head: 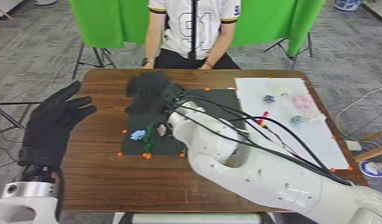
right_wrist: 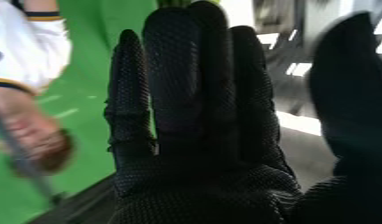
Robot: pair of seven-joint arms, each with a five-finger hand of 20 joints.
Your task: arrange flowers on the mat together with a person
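Right hand partly hides the dark mat

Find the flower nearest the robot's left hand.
The light blue flower on the dark mat, beside the green piece. The darker blue flower, pink flower and pale green flower are farther right, on the white sheet.

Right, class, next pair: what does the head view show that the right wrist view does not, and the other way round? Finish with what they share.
Head view: the brown table, the dark mat with a blue flower on it, the white sheet bearing pastel flowers, and the left hand, open.

Right wrist view: the glove's weave close up, and bright patches beyond the thumb.

Both: the right hand and the green cloth.
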